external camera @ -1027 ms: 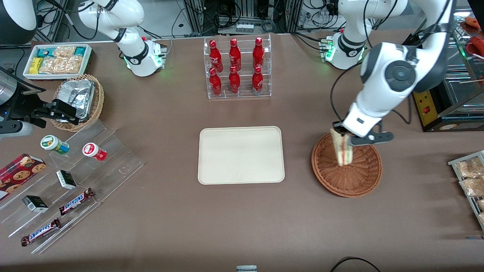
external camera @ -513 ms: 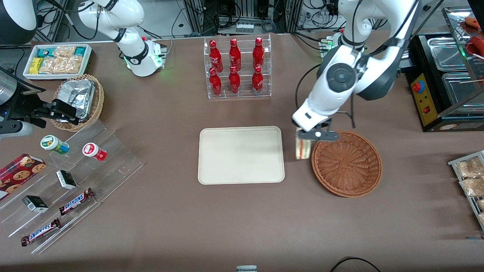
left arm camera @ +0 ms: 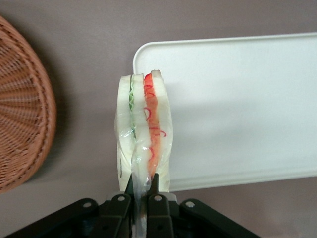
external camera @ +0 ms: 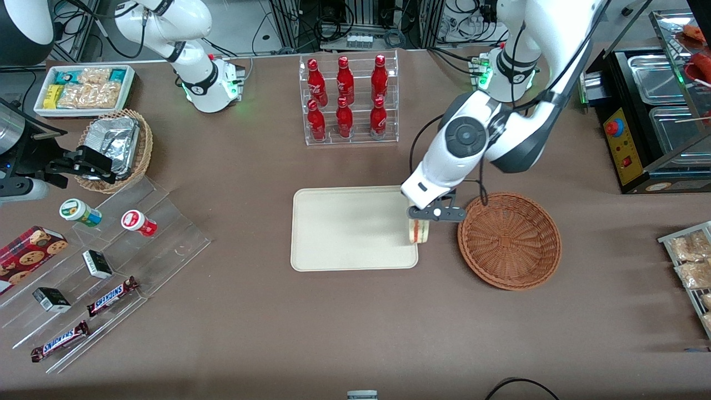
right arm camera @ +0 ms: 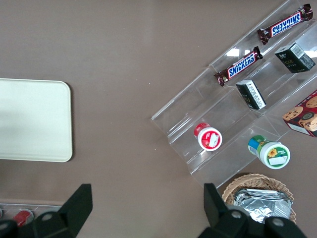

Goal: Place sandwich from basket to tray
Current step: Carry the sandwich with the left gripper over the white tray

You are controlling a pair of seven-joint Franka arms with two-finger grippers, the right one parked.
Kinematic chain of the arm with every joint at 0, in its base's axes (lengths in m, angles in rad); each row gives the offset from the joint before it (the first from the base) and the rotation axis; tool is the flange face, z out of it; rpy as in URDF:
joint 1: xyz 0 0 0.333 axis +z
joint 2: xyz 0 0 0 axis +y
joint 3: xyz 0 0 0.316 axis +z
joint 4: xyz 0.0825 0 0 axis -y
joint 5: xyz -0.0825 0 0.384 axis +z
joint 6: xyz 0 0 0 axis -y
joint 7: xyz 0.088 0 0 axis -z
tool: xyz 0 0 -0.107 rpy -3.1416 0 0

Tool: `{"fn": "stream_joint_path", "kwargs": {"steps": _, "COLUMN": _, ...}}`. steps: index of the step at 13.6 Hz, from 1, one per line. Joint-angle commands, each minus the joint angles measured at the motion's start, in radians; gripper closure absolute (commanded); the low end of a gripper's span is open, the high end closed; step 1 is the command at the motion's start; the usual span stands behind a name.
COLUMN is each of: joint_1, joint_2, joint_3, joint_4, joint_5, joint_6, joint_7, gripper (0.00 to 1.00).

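Since half a second ago, the sandwich [external camera: 417,230], pinched in the gripper [external camera: 425,218], was carried from beside the basket [external camera: 509,240] to the tray [external camera: 344,228] rim at 3 o'clock. If released here, it may tip off the rim.

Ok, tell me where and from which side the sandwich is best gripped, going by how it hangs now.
Grip the sandwich at its thin wrapped tip, from above, fingers across the flat bread faces. That is how the gripper holds it now: it is shut on the tip, and the wide striped edge hangs free over the rim of the tray. The flat faces probably give the pads the firmest seat.
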Motion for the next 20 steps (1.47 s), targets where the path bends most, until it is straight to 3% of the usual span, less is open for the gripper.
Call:
{"fn": "stream_joint_path", "kwargs": {"steps": 1, "joint_1": -0.005, "joint_2": 0.088, "joint_3": -0.046, "joint_4": 0.081, "joint_5": 0.089, "joint_6": -0.004, "joint_7": -0.13, "gripper": 1.0}}
{"fn": "stream_joint_path", "kwargs": {"steps": 4, "joint_1": -0.006, "joint_2": 0.151, "joint_3": -0.089, "joint_4": 0.13, "joint_5": 0.158, "joint_6": -0.004, "joint_7": -0.221, "gripper": 1.0}}
{"fn": "stream_joint_path", "kwargs": {"steps": 10, "joint_1": -0.008, "joint_2": 0.283, "joint_3": -0.14, "joint_4": 0.211, "joint_5": 0.229, "joint_6": 0.037, "joint_7": -0.225, "gripper": 1.0}}
{"fn": "stream_joint_path", "kwargs": {"steps": 20, "joint_1": -0.009, "joint_2": 0.336, "joint_3": -0.14, "joint_4": 0.2, "joint_5": 0.284, "joint_6": 0.138, "joint_7": -0.261, "gripper": 1.0}}
